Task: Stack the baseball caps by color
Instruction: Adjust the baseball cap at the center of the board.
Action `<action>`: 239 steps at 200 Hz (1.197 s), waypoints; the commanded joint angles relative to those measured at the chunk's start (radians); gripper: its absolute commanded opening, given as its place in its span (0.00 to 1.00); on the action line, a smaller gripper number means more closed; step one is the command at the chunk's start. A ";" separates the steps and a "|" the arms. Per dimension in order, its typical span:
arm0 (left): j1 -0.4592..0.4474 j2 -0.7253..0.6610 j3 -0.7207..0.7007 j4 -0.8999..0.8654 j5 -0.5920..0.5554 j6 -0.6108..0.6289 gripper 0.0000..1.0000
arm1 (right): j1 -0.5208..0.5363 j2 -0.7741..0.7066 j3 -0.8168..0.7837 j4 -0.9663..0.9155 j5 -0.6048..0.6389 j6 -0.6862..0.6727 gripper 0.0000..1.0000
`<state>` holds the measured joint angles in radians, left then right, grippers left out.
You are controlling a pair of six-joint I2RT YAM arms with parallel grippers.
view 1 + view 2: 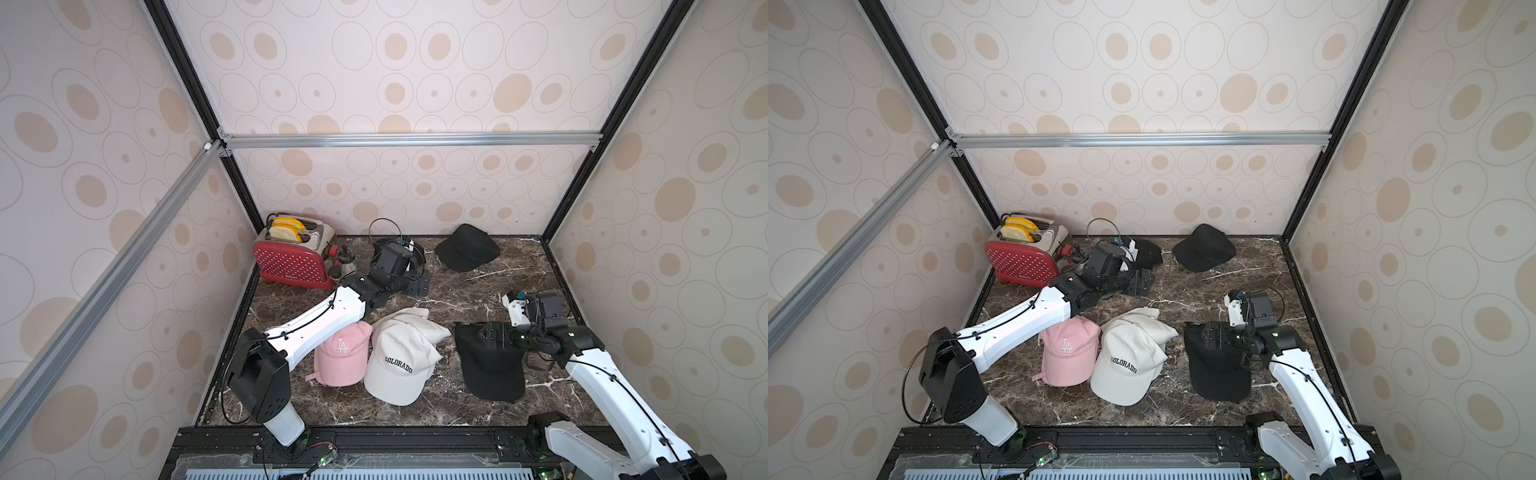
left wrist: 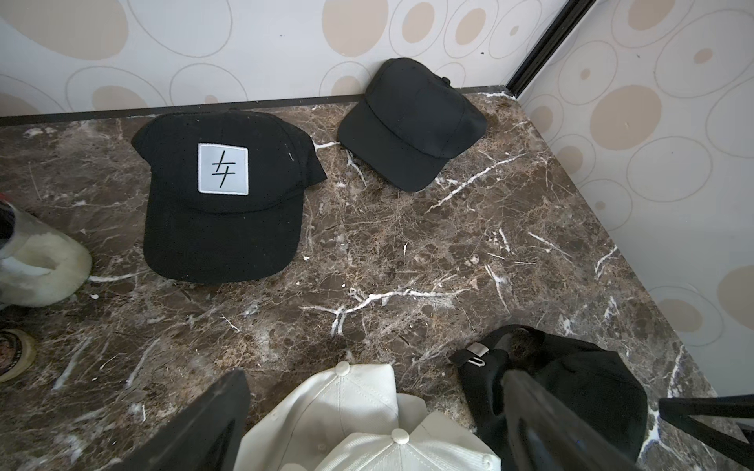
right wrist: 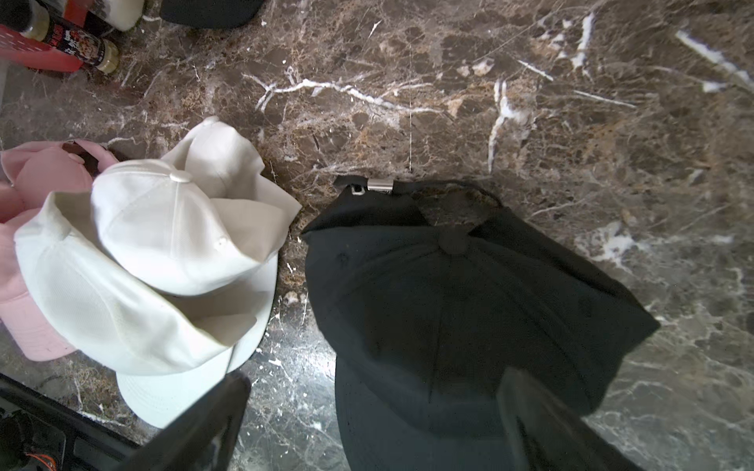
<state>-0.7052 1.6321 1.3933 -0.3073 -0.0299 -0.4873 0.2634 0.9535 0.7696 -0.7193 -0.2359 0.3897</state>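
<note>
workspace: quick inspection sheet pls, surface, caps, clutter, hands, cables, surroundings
surface: brown marble top, white-veined
caps: pink cap against piled white caps; front black cap beside them; patched black cap and plain black cap at the back, apart
clutter: red toaster and bottles, back corner
hands: left hand open, empty; right hand open over front black cap
cables: black loops along both arms
surroundings: dotted walls, metal frame
</note>
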 commanded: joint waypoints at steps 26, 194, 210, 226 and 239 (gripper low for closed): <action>0.012 0.036 0.030 -0.013 0.023 -0.019 0.99 | -0.002 0.068 -0.081 0.090 -0.143 0.030 1.00; 0.019 -0.007 -0.014 0.050 0.083 -0.051 0.99 | -0.001 0.023 -0.088 0.628 0.301 0.138 1.00; 0.021 -0.033 -0.012 0.013 0.022 -0.058 0.99 | -0.003 0.097 -0.032 0.676 0.329 0.081 1.00; 0.021 -0.069 -0.032 0.004 -0.056 -0.053 0.99 | -0.003 0.172 0.012 0.724 0.347 0.048 1.00; 0.022 -0.098 -0.055 0.017 -0.105 -0.041 0.99 | -0.042 0.238 0.048 0.749 0.340 0.048 1.00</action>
<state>-0.6941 1.6176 1.3594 -0.2783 -0.0078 -0.5266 0.2619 1.1095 0.7425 -0.0971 0.0551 0.4744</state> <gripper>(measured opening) 0.991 0.999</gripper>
